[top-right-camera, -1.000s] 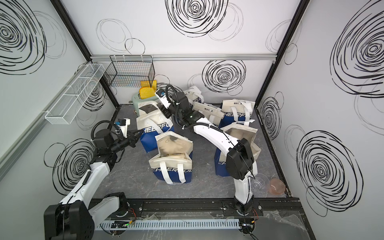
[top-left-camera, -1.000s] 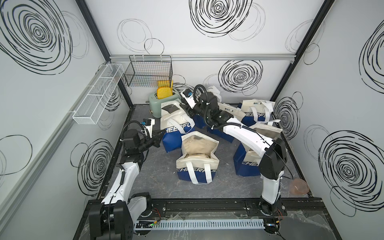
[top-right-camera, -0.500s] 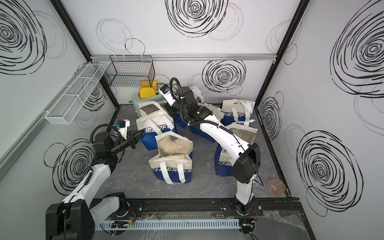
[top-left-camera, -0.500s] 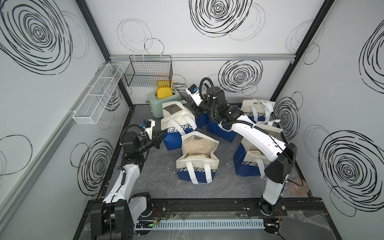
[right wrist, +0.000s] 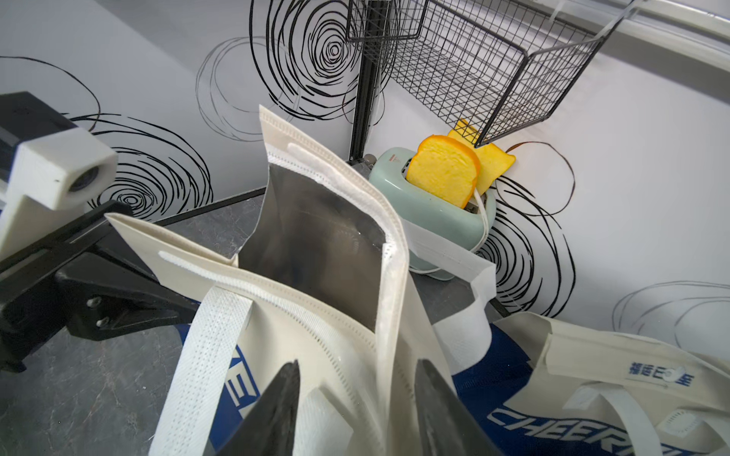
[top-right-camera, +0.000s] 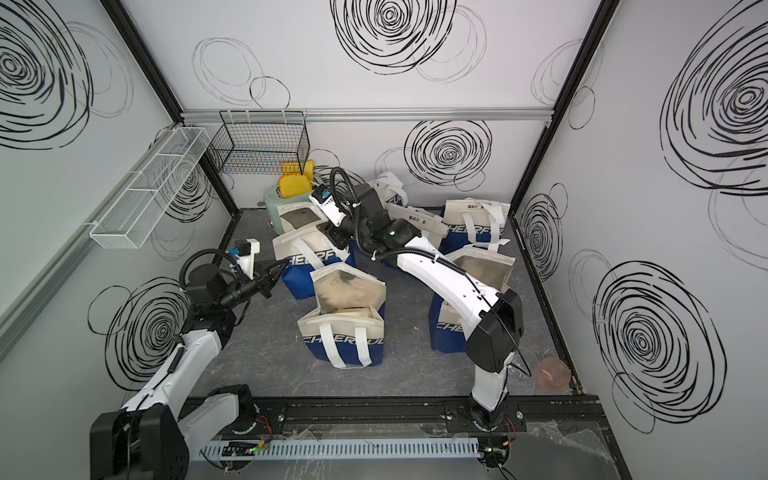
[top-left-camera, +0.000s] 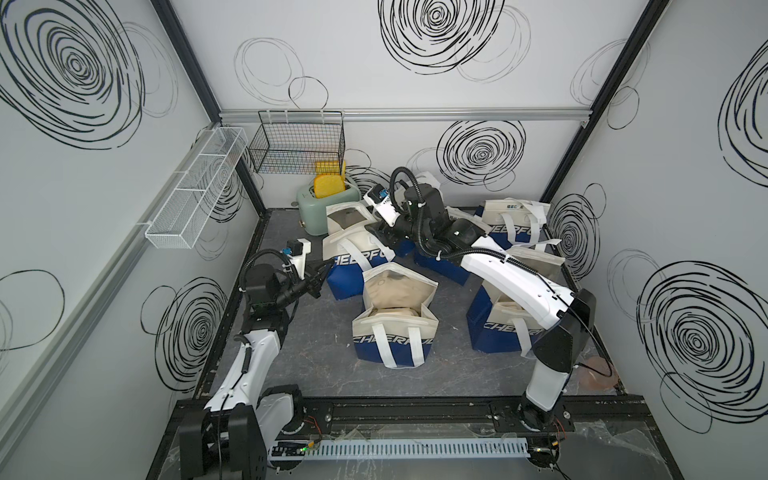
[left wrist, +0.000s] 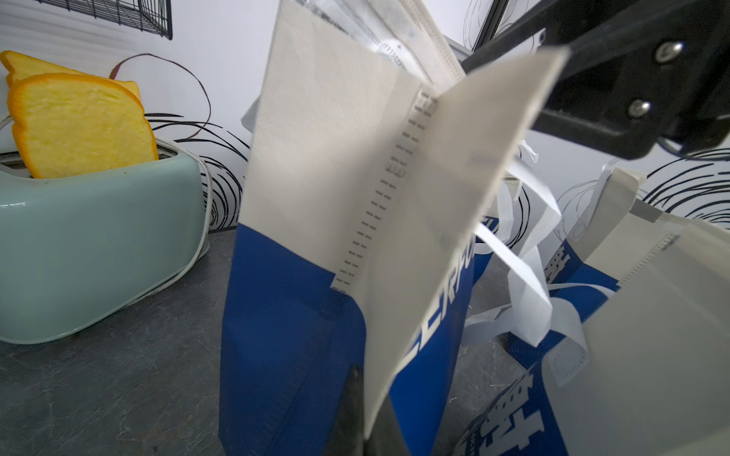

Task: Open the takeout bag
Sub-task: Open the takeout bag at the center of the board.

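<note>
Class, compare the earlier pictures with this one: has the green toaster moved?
No. The toaster still sits in the back corner beneath the black wire basket, exactly as before.

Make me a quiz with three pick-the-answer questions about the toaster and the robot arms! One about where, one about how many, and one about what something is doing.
1. Where does the mint-green toaster stand?
A) In a front corner
B) In a back corner, near the black wire basket
C) In the middle of the floor

2. How many yellow toast slices stick out of it?
A) One
B) Two
C) Four

3. What is the left gripper doing?
A) Gaping wide open
B) Pinching a toast slice
C) Shut on the cream edge of a blue-and-cream takeout bag

Answers: 1 B, both top views show it at the back by the basket. 2 B, the right wrist view shows two slices. 3 C, the left wrist view shows cream fabric clamped in it.
</note>
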`<state>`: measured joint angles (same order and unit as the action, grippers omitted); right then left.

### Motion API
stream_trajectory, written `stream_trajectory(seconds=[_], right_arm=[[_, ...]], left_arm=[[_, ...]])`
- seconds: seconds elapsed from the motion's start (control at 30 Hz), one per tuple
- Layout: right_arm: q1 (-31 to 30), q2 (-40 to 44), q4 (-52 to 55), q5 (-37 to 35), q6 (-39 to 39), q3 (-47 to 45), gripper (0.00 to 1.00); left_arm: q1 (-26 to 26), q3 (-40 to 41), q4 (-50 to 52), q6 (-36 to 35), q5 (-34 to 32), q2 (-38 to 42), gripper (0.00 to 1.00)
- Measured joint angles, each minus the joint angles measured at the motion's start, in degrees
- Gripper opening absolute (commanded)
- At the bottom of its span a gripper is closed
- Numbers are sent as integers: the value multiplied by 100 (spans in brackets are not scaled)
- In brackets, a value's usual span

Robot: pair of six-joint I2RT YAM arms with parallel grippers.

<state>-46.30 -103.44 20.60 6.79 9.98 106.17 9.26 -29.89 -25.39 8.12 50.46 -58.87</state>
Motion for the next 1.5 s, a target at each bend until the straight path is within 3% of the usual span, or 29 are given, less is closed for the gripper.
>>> stream_trajectory(seconds=[0.4, 1.17, 1.5], right_arm=[[-7, -2, -4, -415, 94, -85, 45], [-7, -59, -96, -444, 210, 66, 41], [-9, -55, -114, -516, 210, -389, 38]], left_arm=[[-98, 0, 236, -92, -11, 205, 0], [-203, 0, 535, -411, -15, 267, 0], [-203, 2, 649, -426, -57, 271, 0]])
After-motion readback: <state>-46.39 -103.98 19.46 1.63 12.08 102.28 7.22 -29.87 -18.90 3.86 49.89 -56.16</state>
